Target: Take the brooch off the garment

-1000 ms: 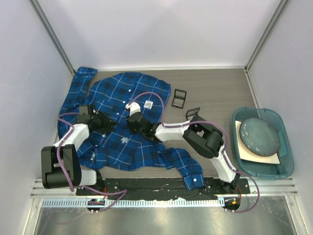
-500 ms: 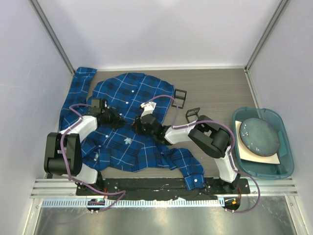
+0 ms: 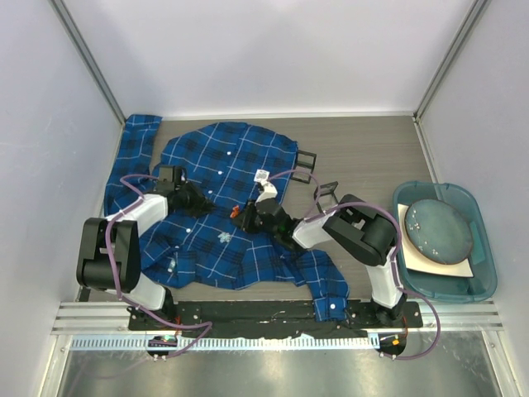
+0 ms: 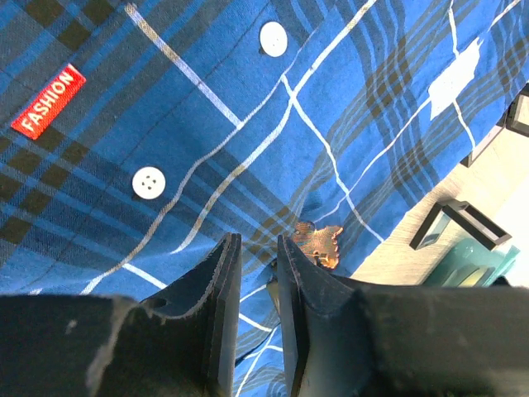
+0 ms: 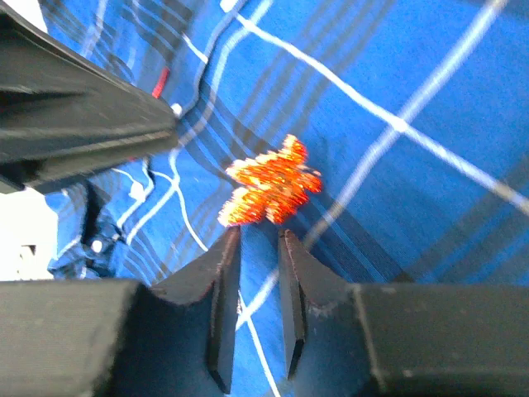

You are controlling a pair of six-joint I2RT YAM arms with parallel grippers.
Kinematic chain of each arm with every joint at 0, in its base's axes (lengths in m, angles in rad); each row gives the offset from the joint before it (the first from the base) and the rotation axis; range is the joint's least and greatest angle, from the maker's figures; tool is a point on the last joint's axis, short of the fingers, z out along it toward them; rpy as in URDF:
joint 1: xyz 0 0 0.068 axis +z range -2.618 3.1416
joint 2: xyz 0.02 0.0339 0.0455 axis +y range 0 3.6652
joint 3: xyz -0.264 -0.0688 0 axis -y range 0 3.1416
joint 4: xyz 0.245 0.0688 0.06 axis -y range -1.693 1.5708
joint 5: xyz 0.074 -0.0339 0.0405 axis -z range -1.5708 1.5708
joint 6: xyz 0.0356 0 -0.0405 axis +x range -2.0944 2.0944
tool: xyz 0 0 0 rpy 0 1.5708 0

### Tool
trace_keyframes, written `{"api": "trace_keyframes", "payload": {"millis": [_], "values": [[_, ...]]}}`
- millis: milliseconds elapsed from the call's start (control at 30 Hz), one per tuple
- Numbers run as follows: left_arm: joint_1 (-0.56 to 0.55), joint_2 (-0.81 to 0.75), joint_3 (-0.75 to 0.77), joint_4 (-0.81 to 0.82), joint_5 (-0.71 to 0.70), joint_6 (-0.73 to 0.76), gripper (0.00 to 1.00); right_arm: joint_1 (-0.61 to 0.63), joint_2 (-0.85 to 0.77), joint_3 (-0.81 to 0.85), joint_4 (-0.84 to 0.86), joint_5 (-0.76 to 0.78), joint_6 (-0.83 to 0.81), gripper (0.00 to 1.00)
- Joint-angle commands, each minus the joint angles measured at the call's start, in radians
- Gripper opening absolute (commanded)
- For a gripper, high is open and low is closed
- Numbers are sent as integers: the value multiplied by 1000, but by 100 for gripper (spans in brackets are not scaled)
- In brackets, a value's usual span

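Note:
The blue plaid garment [image 3: 223, 157] lies spread on the table. An orange glittery brooch [image 3: 235, 212] is pinned near its middle. My left gripper [image 3: 201, 201] sits just left of the brooch. In the left wrist view its jaws [image 4: 258, 248] stand nearly closed, pressed into wrinkled fabric [image 4: 207, 107], with the brooch [image 4: 318, 237] beside the right finger. My right gripper [image 3: 246, 217] comes from the right. In the right wrist view its jaws [image 5: 259, 236] are narrowly apart over flat fabric [image 5: 430, 74], their tips at the lower edge of the blurred brooch [image 5: 271, 186], with nothing between them.
Two black rectangular buckles [image 3: 303, 163] [image 3: 326, 190] lie on the table just right of the shirt; one also shows in the left wrist view [image 4: 467, 223]. A teal bin [image 3: 488, 256] holding a grey round plate [image 3: 442, 230] stands at the right. A red FASHION label [image 4: 48, 101] is on the shirt.
Both grippers have moved to the right. The upper part of the shirt has slid right with the left gripper.

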Motion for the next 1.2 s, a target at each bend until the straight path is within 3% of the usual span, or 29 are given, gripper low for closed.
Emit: {"api": "trace_keyframes", "payload": {"millis": [0, 267, 367, 500, 700, 800, 967, 1167], "values": [[-24, 6, -5, 44, 13, -3, 27, -22, -37, -59, -8, -24, 60, 29], [-68, -6, -2, 41, -3, 17, 27, -34, -71, -99, -3, -46, 32, 23], [-74, 8, 14, 34, -1, 21, 27, -36, -99, -89, -37, -62, -23, 29], [-74, 23, 31, 32, 9, 20, 28, -42, -97, 25, -248, -130, -141, 38], [-74, 54, 5, 92, 56, -25, 39, -51, -55, 178, -466, -150, -270, 46], [-76, 46, -8, 99, 51, -28, 45, -74, -38, 221, -496, -188, -295, 50], [-77, 68, -12, 125, 72, -45, 42, -113, 19, 287, -510, -267, -301, 50], [-91, 109, -17, 164, 88, -65, 39, -123, 90, 378, -563, -320, -331, 42]]}}
